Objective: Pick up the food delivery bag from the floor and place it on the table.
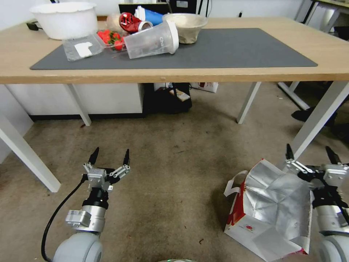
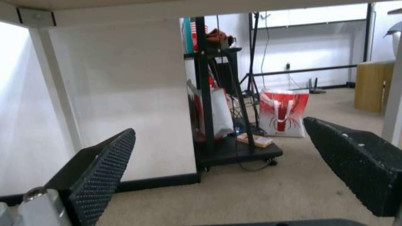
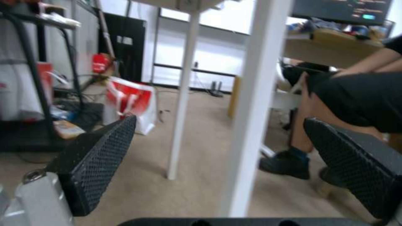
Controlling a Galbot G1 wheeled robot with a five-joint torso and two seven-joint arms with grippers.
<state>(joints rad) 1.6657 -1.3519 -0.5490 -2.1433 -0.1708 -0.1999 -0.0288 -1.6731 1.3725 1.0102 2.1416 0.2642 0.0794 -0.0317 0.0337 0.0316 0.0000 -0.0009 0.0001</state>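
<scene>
Jaws on both grippers stand wide apart, nothing between them. Left gripper hangs low over the floor, fingertips pointing toward the bench, well apart from the bag. Right gripper sits at the far right, level with the left one, just beside the bag's far right corner; contact with the foil cannot be told from the head view.

Bag lies on the floor at near right, tipped over, crumpled silver foil lining facing up, red and white panel along its near left side, small round red logo on the white panel, white strap handle sticking out to the left.

Left wrist view: black ribbed fingers spread, carpet and a black cart beyond, a red and white carrier bag farther back.

Right wrist view: fingers spread, a white bench leg close ahead between them, a seated person's leg and dark shoe behind.

Bench farthest: light wood top, dark grey mat. On the mat's left half: a clear cup on its side, a beige bowl, a punnet of red fruit, a clear lid. A white tub stands at the far left corner.
</scene>
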